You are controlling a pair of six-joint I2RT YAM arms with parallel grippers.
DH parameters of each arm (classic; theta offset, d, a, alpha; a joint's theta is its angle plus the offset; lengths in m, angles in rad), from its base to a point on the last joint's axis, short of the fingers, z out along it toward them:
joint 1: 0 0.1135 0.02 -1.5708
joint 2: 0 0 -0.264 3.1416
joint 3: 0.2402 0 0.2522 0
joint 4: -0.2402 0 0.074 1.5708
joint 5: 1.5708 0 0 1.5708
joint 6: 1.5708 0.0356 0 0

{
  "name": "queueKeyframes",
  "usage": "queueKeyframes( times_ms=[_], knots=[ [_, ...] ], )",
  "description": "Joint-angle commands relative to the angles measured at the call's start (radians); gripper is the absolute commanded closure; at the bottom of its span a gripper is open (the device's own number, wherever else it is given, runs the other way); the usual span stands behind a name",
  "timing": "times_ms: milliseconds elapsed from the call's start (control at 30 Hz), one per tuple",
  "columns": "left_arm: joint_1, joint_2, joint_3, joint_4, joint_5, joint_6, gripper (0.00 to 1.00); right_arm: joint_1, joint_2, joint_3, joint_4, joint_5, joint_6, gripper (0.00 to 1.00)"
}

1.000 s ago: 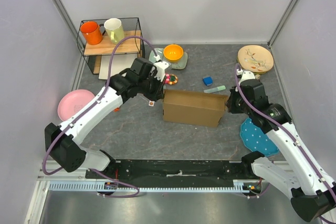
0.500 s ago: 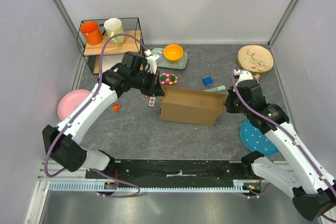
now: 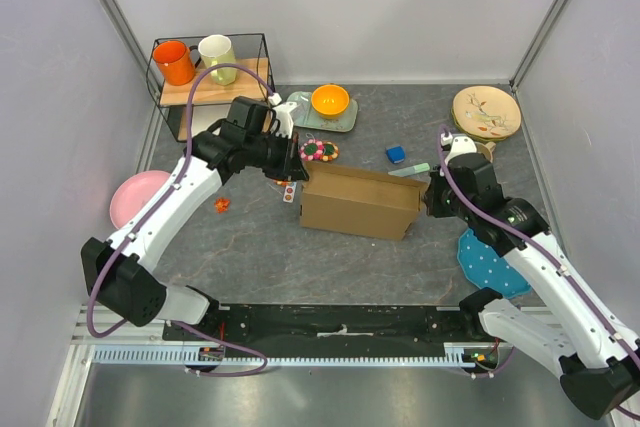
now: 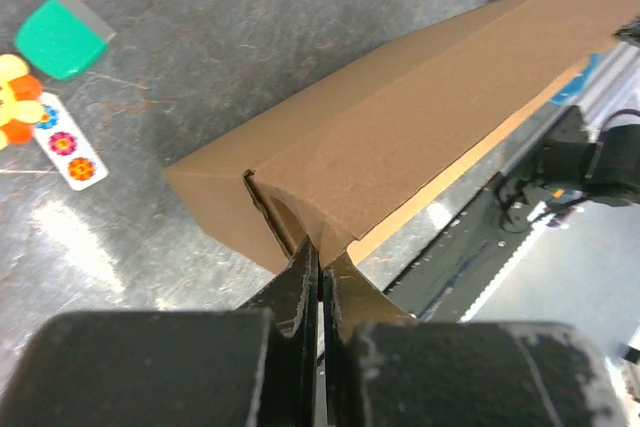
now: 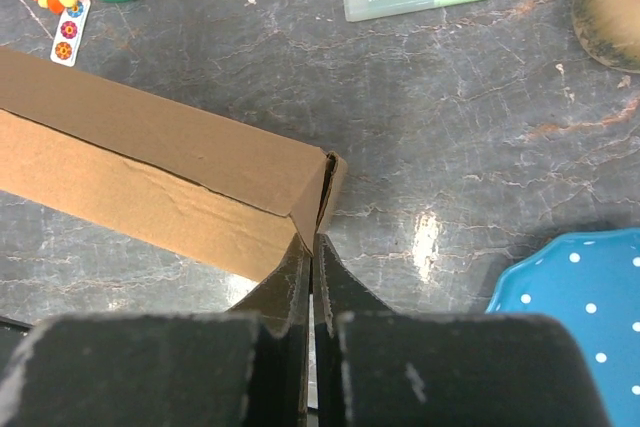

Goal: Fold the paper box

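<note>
since both arms reach in from the near rail (image 3: 340, 325), the work sits just beyond them: the paper box (image 3: 360, 204) is held up above the middle of the counter (image 3: 260, 257), long side running left to right, top open and the inside showing. the left claw (image 3: 299, 175) has its fingers pressed together with nothing visible between them, tips touching the left end of the box where a seam gapes a little at the corner. the right claw (image 3: 430, 199) is likewise pressed together, tips against the corner seam at the right end. i judge the step in hand to be seating the end flaps. to do it well, push both ends inward evenly so the box neither slides nor swings, keep the tips on the flap rather than the lid edge, and go gently, since corrugated board creases where it is poked.

the counter is dark grey and stone-patterned. near right lies a blue dotted plate (image 3: 490, 259), left a pink plate (image 3: 135, 197). beyond the box are a sticker strip (image 3: 289, 194), a flower toy (image 3: 320, 151), a green highlighter (image 3: 410, 170) and a blue block (image 3: 396, 155), then an orange bowl (image 3: 330, 101) on a pale green tray (image 3: 350, 124). at far left a wire rack (image 3: 215, 90) holds two mugs; at far right sits a wooden plate (image 3: 486, 112). plain pale walls (image 3: 340, 7) close in three sides.
</note>
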Motion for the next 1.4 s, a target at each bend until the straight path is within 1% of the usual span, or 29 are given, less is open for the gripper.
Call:
queueKeyframes(
  times_ms=[0,167,367,867,900,1067,1367],
  knots=[
    [0.009,-0.042,-0.017,0.013,-0.163,0.094,0.98,0.003,0.013,-0.008,-0.056,0.041,-0.004,1.00],
    [0.003,-0.051,-0.033,0.014,-0.291,0.136,0.98,0.010,0.027,0.014,-0.062,0.052,-0.007,1.00],
    [-0.023,-0.059,-0.049,0.030,-0.390,0.165,0.98,0.024,0.034,0.014,-0.060,0.063,-0.003,1.00],
    [-0.053,-0.093,-0.036,0.069,-0.414,0.211,0.98,0.070,0.050,0.012,-0.059,0.092,0.011,1.00],
    [-0.056,-0.094,-0.036,0.071,-0.418,0.238,0.98,0.072,0.050,0.012,-0.059,0.095,0.010,1.00],
    [-0.066,-0.101,-0.037,0.086,-0.437,0.275,0.98,0.086,0.053,0.012,-0.059,0.104,0.014,1.00],
    [-0.071,-0.096,-0.037,0.099,-0.456,0.303,0.98,0.102,0.059,0.011,-0.060,0.113,0.019,1.00]
  ],
)
